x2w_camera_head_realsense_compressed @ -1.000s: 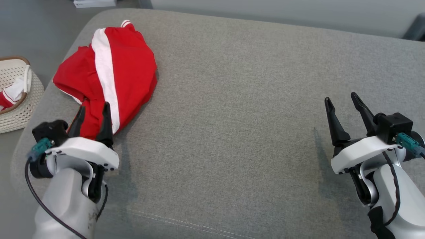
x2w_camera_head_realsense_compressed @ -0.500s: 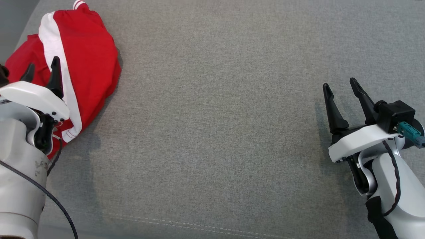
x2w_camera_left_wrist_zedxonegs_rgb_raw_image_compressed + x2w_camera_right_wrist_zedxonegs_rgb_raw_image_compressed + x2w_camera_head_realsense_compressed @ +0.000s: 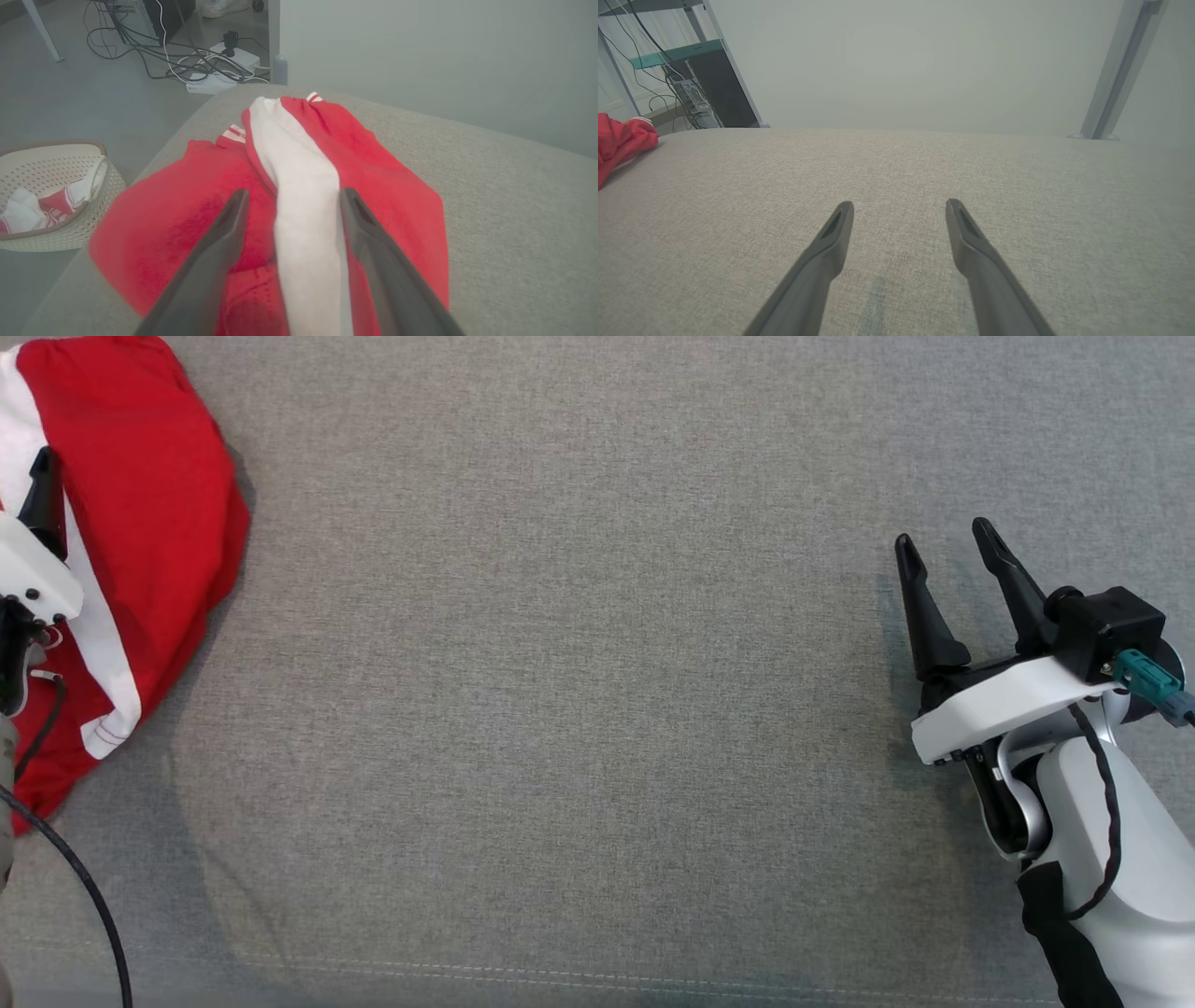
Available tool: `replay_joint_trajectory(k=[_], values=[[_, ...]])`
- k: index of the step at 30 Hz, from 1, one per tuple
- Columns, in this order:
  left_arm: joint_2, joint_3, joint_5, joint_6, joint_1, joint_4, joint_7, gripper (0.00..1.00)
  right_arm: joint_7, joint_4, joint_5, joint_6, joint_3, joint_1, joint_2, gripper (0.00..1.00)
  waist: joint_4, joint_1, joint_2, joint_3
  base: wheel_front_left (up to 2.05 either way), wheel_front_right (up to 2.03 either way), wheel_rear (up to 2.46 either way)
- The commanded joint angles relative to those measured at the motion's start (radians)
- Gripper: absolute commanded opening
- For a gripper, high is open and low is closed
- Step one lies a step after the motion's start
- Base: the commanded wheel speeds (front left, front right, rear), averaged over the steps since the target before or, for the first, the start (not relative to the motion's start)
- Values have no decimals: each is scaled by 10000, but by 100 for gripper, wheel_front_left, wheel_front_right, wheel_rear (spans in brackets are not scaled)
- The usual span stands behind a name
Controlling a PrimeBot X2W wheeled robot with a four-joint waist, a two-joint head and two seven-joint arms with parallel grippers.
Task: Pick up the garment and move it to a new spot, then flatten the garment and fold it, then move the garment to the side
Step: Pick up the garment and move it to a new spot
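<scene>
Even, soft light; faint shadows; wrist views blur nearby.

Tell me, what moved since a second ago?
Mostly the head camera turned and dipped, so the whole picture slid. The left end effector reached forward over the red garment, and the white stripe now shows between its open fingers. Nothing was grabbed or let go. The garment lies in the same heap on the grey cushion, and the right end effector stays open over bare cushion.
</scene>
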Motion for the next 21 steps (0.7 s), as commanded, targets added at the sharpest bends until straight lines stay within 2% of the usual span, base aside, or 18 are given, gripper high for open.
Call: replay_joint_trajectory(k=[1,8,9,10,11,18,21], values=[[732,74,12,-40,-372,-16,148,100,-136,-303,35,12,204,-58,100,100,-138,0,0,106,0,0,0],[879,-206,-100,-40,-549,441,637,100,-136,-321,45,12,131,-57,127,100,-342,0,0,240,0,0,0],[875,-256,-88,-40,-563,506,704,79,-136,-317,46,12,119,-49,136,100,-359,0,0,240,0,0,0],[865,-298,-92,-40,-572,547,751,27,-136,-313,47,12,112,-39,151,100,-378,0,0,235,0,0,0],[881,-312,-97,-40,-587,588,737,0,-136,-313,42,12,97,-27,175,100,-395,0,0,226,0,0,0],[769,-613,-23,-40,-632,444,312,0,-136,-317,43,12,-35,12,255,100,-466,0,0,16,0,0,0],[611,-995,-144,-40,-633,-104,309,0,-136,-305,69,12,-90,58,238,100,-454,0,0,-187,0,0,0]])
